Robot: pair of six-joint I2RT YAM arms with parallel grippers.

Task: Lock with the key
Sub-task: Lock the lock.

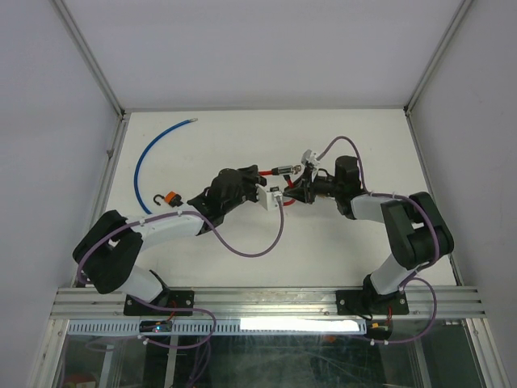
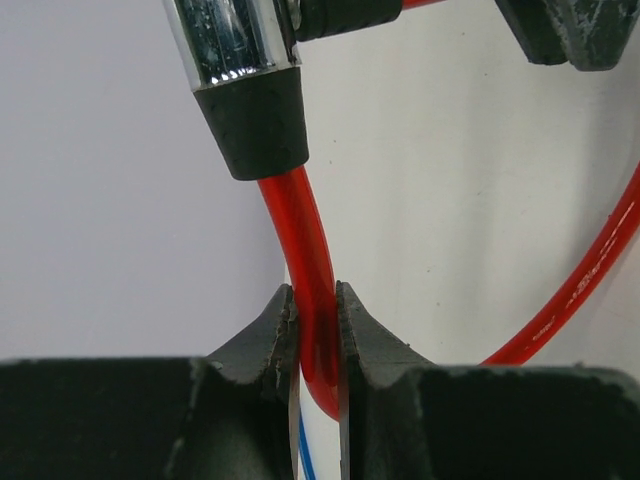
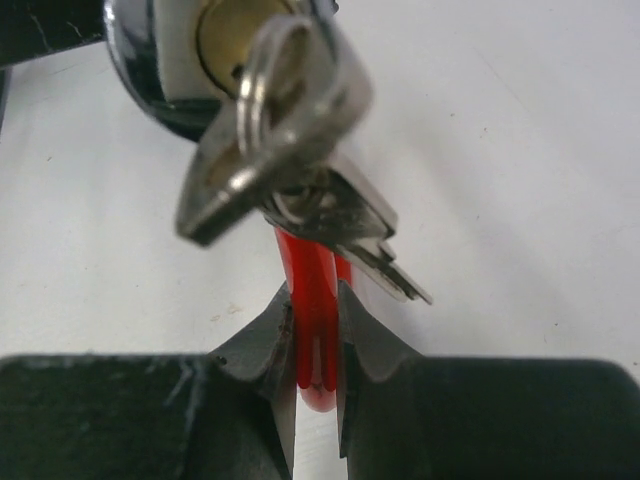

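Observation:
A red cable lock (image 1: pixel 283 206) with a chrome cylinder (image 1: pixel 284 169) is held over the table's middle between both arms. My left gripper (image 1: pixel 260 192) is shut on the red cable (image 2: pixel 305 250) just below the cylinder's black collar (image 2: pixel 255 120). My right gripper (image 3: pixel 315 340) is shut on a red piece (image 3: pixel 315 300) that looks like the same cable. A bunch of silver keys on a ring (image 3: pixel 300 170) hangs just above it, in front of the cylinder's brass keyhole face (image 3: pixel 225 35). I cannot tell whether a key sits in the keyhole.
A blue cable (image 1: pixel 149 153) curves across the far left of the table. A small orange and black padlock (image 1: pixel 167 199) lies by the left arm. White camera mounts sit near the grippers. White walls enclose the table.

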